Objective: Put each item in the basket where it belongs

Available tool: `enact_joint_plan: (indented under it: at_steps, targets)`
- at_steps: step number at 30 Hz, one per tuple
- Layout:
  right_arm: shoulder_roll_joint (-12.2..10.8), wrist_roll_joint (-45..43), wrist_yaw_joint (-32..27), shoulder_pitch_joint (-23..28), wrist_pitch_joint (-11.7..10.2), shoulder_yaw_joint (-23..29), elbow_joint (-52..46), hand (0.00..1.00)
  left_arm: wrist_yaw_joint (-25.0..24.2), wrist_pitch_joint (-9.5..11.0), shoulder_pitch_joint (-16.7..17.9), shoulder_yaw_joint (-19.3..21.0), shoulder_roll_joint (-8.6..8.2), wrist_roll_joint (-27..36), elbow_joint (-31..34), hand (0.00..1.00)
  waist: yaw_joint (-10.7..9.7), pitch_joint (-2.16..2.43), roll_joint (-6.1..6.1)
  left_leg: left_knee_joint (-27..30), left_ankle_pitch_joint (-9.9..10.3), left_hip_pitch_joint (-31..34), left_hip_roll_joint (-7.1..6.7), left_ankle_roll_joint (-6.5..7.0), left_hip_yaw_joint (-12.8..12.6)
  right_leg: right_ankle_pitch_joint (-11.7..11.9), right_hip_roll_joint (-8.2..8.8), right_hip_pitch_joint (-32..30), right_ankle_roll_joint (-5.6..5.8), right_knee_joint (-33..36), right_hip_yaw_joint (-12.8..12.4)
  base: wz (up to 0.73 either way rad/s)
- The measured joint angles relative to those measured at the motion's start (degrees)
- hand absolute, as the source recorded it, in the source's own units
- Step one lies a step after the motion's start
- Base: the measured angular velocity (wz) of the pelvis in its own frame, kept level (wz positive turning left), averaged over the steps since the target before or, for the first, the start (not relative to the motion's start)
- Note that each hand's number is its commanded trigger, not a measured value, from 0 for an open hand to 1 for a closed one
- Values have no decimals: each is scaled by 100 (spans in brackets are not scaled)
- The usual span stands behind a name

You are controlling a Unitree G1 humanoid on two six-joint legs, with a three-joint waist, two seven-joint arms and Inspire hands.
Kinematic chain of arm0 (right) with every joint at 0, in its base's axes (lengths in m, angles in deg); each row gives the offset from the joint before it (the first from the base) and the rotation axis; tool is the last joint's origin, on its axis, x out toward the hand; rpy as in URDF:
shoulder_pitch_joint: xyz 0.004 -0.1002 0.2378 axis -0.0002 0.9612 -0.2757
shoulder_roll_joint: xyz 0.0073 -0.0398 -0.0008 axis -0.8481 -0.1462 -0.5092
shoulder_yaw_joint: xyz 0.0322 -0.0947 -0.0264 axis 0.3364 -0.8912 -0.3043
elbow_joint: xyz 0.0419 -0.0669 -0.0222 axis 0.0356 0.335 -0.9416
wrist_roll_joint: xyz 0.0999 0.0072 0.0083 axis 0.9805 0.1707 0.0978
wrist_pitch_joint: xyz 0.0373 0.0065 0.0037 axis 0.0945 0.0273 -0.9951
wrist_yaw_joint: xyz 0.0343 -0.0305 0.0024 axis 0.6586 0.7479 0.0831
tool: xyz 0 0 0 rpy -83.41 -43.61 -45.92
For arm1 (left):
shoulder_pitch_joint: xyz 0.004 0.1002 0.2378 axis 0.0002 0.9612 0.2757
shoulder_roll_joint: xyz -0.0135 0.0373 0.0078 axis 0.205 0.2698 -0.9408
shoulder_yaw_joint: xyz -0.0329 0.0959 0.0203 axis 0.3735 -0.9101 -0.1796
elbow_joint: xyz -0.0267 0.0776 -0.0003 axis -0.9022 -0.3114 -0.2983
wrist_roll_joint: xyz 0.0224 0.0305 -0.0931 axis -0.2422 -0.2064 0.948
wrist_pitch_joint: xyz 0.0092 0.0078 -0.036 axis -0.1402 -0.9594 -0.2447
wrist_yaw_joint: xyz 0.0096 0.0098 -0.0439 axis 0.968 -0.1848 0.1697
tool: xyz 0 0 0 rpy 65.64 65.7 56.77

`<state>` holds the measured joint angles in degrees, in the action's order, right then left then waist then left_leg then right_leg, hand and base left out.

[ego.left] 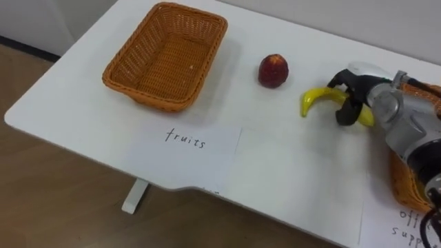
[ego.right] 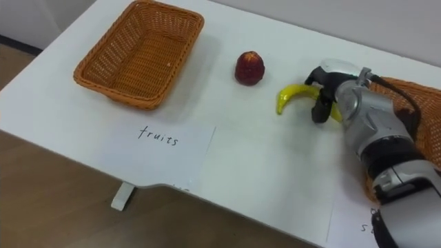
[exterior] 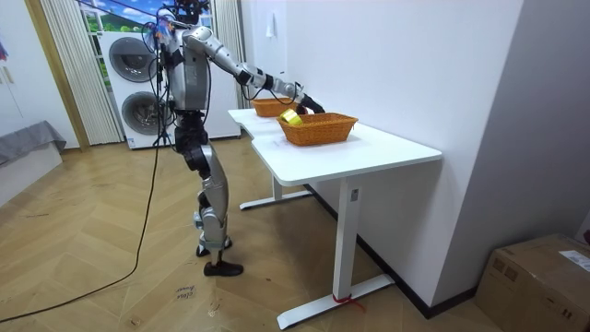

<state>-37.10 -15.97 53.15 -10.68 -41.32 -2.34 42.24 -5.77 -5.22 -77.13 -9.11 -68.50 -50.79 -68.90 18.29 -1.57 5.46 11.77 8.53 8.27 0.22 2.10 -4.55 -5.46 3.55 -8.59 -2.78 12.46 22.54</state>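
Observation:
An empty orange wicker basket (ego.left: 165, 55) stands at the table's left, with a paper label (ego.left: 186, 141) reading "fruits" in front of it. A red fruit (ego.left: 273, 70) sits on the white table (ego.left: 289, 172) to the basket's right. Further right lies a yellow banana (ego.left: 317, 98), and my right hand (ego.left: 355, 93) is open round its middle. I cannot tell whether the banana touches the table. A second wicker basket (ego.right: 420, 96) stands at the far right, mostly hidden behind my right arm. In the room view I stand at the table's side with the right arm stretched over it.
A second paper label (ego.left: 413, 224) lies at the front right, partly cut off. The table's front edge (ego.left: 172, 186) runs close below the labels, with wood floor (ego.left: 55, 200) beyond. A wall backs the table's far side.

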Motion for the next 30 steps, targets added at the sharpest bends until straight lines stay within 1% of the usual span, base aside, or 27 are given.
enact_joint_plan:
  at_steps: [4, 11, 12, 14, 16, 18, 22, 26, 28, 29, 30]
  targets:
    - [6, 19, -95, -12, -3, 4, -3, 100, 2, 9, -6, -74, 1, -1, 0, 0, 15, 10, 15, -26, -4, -4, 1, 1, 0, 2, -13, 31, 3, -80, 40, 0]
    - [1, 191, -35, 12, -16, 1, 68, 100, 0, 33, -51, -76, 0, -1, 7, 0, 13, 5, 26, -58, -5, -69, 6, -2, 0, 2, -21, 81, 4, -89, 61, 0]
    - [1, 255, -31, 29, -19, 15, 57, 100, 0, 33, -51, -76, 0, 0, 6, 0, -1, 8, 52, -59, -5, -73, 5, -2, 0, 2, -20, 89, 4, -89, 76, 0]
    - [-5, 268, 4, 23, -44, 13, 49, 100, -2, 34, -50, -77, 0, -1, 4, 0, -44, 1, 53, -60, -5, -71, 5, -2, 2, 2, -18, 95, 4, -89, 96, 0]
    - [-5, 272, 19, 14, -67, 14, 47, 100, -18, 57, -57, -77, 0, -1, 5, 0, -61, 6, 62, -60, -6, -70, 5, -2, 3, 2, -15, 99, 4, -89, 107, 0]
    - [-6, 300, 35, 12, -68, 26, 25, 100, -63, 108, -55, -73, 0, -4, 7, 0, -63, 2, 72, -70, -7, -71, 5, -1, 3, 1, -14, 102, 5, -88, 96, 0]
    - [-21, 305, 82, 12, -64, 39, -108, 100, -169, 137, -63, -66, -6, -3, 6, 0, -85, 2, 97, -106, -12, -62, 3, -5, -2, 1, -23, 67, 5, -88, 27, -3]
    - [-15, 281, 290, 56, -56, 23, -554, 100, -170, 138, -77, -45, -16, 6, 4, 0, -136, 13, 118, -96, -29, -80, 10, -24, -14, 1, -45, 30, 4, -89, -39, -6]
    - [-21, 277, 341, 145, -70, 22, -915, 100, -157, 138, -44, 54, -51, 2, 10, 0, -159, 13, 117, -103, -30, -91, 13, -24, -13, 1, -49, 35, 4, -93, -38, 0]
    - [-53, 277, 346, 169, -75, 22, -1103, 100, -148, 138, -21, 99, -61, 3, 53, 0, -230, 14, 118, -101, -30, -100, 17, -24, -13, 1, -50, 47, 4, -95, -37, 4]
    - [-77, 263, 351, 173, -72, 23, -1311, 100, -151, 158, 26, 151, -65, 5, 63, 0, -249, 15, 119, -104, -30, -103, 17, -24, -12, 1, -48, 54, 5, -95, -34, 3]
